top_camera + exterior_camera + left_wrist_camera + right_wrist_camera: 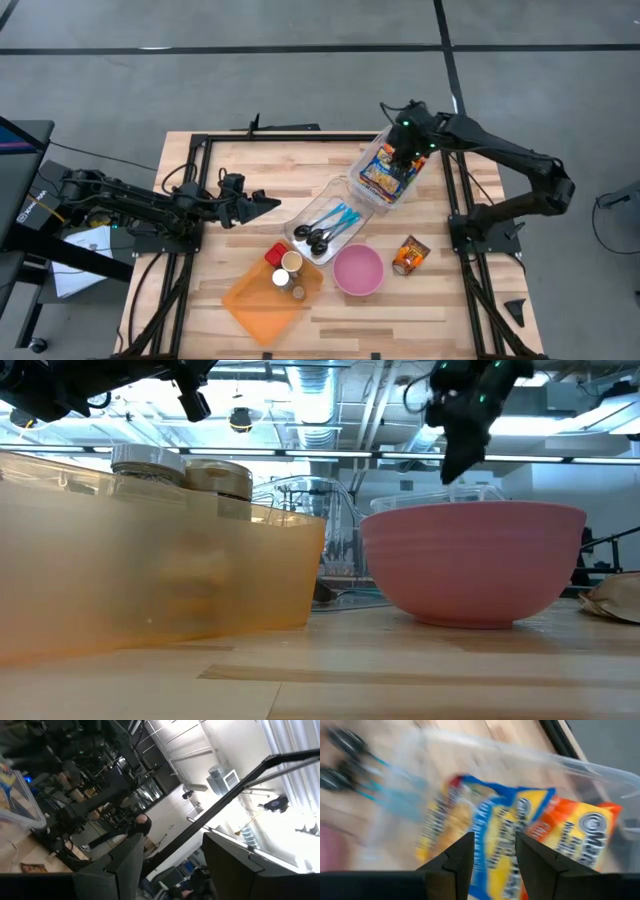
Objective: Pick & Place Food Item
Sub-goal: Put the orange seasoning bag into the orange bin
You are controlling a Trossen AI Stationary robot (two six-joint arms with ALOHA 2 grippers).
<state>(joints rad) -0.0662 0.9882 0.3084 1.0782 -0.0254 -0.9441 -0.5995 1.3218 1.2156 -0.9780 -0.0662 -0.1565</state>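
Jaws of the right gripper [492, 852] are partly open and hold nothing. They hang right over the clear plastic box [362, 190] at the far right of the wooden bench [190, 300]. Bright yellow and orange snack packs [388, 170] lie in that box, just below these jaws. Jaws of the left gripper [265, 204] are partly open and empty, far off. One small orange snack bag [410, 255] lies alone on the bench, nearer the right arm.

We're in a lab/industrial hall: wood table [330, 320] on a bare concrete floor [300, 80], exposed ducts [330, 400] and strip lights overhead, equipment racks [100, 785] beyond the table, monitor [15, 135] beside it.
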